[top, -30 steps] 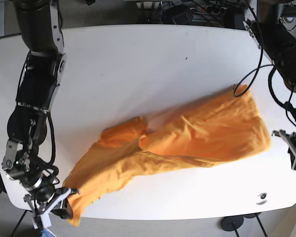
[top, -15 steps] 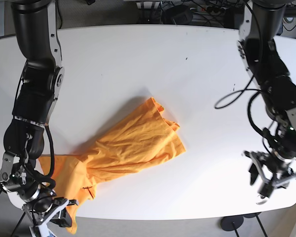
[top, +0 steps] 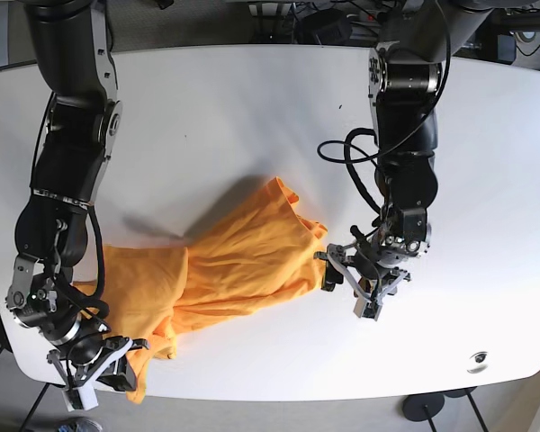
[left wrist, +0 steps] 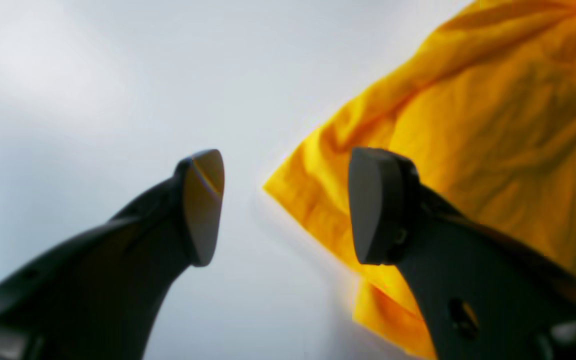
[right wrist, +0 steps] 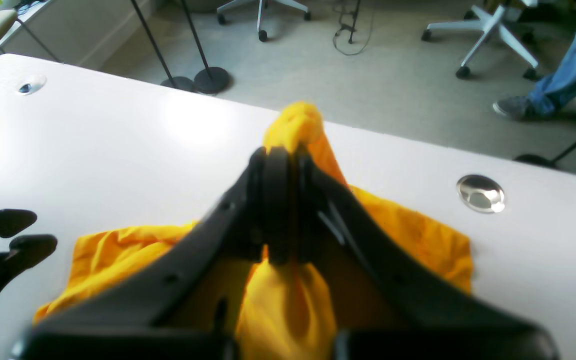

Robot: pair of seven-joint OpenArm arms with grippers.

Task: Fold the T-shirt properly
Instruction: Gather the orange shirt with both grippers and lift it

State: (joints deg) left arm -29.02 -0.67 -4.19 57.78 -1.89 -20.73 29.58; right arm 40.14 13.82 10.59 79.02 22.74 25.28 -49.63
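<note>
The orange T-shirt (top: 234,261) lies bunched on the white table (top: 252,117), stretched from the middle toward the front left corner. My right gripper (top: 108,373) is shut on the shirt's front left edge; in the right wrist view the cloth (right wrist: 298,120) bulges out past the closed right gripper (right wrist: 280,155). My left gripper (top: 344,290) stands open at the shirt's right edge. In the left wrist view a corner of the shirt (left wrist: 318,190) lies between the spread fingers of the left gripper (left wrist: 288,205), just above the table (left wrist: 93,75).
A metal grommet (top: 477,360) sits in the table near the front right corner, also seen as a grommet (right wrist: 480,192) in the right wrist view. Cables (top: 342,18) lie behind the table. Office chairs (right wrist: 488,25) and a person's leg (right wrist: 563,80) are on the floor beyond.
My left arm has swung in from the front right of the table to the shirt's right edge. The shirt's left part has spread flatter; the right gripper still holds it.
</note>
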